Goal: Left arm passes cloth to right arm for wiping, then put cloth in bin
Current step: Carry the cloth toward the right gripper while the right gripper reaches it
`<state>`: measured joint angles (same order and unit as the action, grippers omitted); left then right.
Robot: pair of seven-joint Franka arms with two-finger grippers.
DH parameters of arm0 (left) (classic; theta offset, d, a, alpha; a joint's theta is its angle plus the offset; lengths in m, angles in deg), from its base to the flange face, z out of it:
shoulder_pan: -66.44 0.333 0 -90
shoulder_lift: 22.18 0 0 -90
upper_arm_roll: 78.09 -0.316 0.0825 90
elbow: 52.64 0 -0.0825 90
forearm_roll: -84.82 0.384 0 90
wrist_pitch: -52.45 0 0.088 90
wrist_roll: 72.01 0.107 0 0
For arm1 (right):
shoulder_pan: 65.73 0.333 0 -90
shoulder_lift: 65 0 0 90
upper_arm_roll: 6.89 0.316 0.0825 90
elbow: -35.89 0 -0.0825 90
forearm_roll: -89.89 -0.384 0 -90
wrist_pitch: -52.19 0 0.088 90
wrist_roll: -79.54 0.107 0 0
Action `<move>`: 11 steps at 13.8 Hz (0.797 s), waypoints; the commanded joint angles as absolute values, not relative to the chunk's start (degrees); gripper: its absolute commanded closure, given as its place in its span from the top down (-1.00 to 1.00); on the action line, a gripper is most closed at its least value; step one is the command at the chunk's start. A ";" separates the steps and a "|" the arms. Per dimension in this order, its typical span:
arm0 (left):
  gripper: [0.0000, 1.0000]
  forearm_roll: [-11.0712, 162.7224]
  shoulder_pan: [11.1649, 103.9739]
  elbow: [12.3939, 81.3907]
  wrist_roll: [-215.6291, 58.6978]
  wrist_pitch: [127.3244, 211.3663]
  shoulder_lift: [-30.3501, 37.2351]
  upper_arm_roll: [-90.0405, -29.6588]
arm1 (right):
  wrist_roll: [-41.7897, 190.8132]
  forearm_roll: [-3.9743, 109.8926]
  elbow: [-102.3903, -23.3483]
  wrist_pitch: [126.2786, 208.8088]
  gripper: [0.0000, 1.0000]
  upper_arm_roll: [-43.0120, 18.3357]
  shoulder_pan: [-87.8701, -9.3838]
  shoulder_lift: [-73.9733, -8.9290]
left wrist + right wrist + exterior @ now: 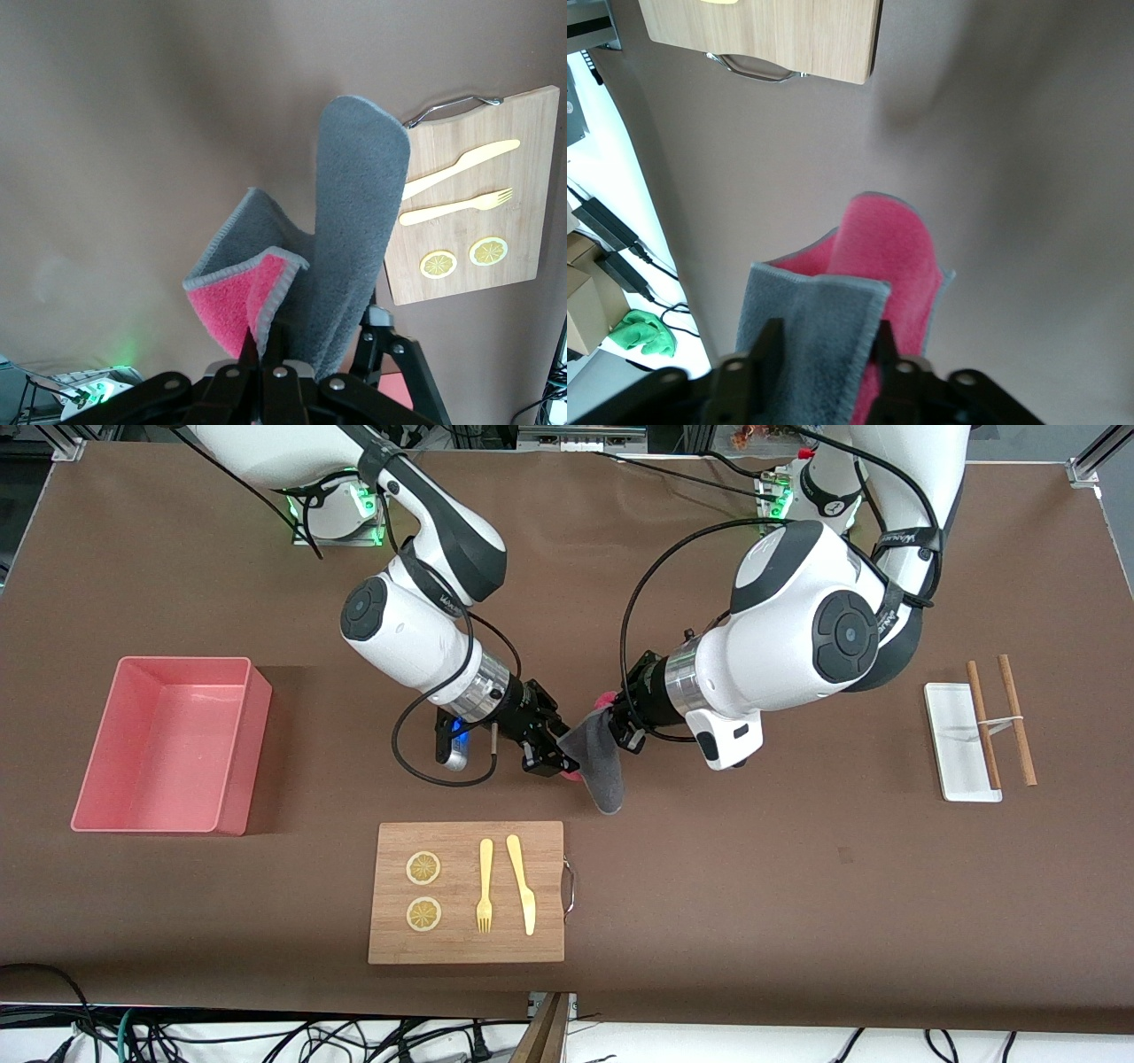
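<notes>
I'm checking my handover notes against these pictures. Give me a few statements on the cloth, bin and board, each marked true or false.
1. Both grippers have the cloth between their jaws. True: left gripper and right gripper meet over the table.
2. The bin already holds the cloth. False: it holds nothing.
3. The cutting board carries a fork, a knife and two lemon slices. True.
4. The cloth is pink on both faces. False: one face is grey.
</notes>
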<state>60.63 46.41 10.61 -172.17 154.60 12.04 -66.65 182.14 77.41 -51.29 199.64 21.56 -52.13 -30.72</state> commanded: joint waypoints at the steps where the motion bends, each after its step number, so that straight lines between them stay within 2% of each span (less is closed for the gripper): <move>1: -1.00 59.24 46.23 10.55 -172.74 154.84 11.57 -67.10 | 181.68 77.41 -50.24 201.24 -0.46 22.11 -52.28 -29.93; 3: -1.00 59.24 46.32 10.55 -172.74 154.84 11.57 -67.10 | 181.50 77.59 -50.24 201.78 -1.00 22.11 -52.28 -29.93; 11: -1.00 59.42 46.32 10.55 -172.47 154.84 11.57 -67.10 | 179.04 77.41 -49.54 201.78 -1.00 22.03 -52.72 -30.20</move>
